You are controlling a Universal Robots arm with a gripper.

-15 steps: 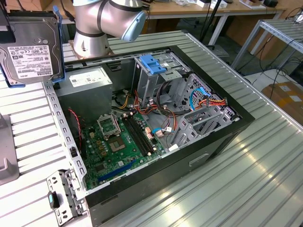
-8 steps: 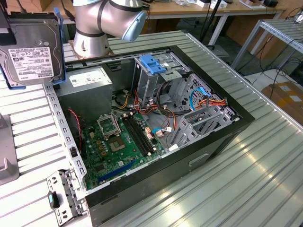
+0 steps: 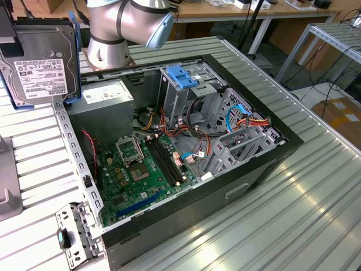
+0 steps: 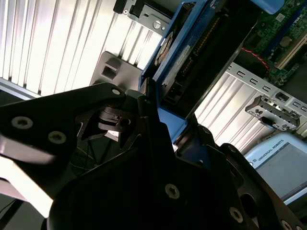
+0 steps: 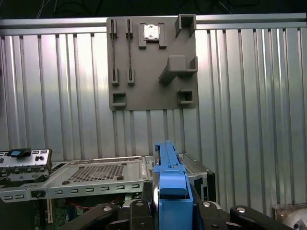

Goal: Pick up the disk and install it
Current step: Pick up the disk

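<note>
The ribbed metal table [image 3: 316, 186] is carrying the open computer case [image 3: 242, 186], and the arm [image 3: 121, 28] is rising at its far edge. The disk [image 3: 39, 70] is hanging upright by the case's far corner, at the exterior view's left. In the first wrist view, the gripper [image 5: 172, 213] is clenching the disk's blue carrier from both sides

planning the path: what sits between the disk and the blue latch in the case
In the exterior view, the grey metal box lies between the disk and the blue latch.
</note>
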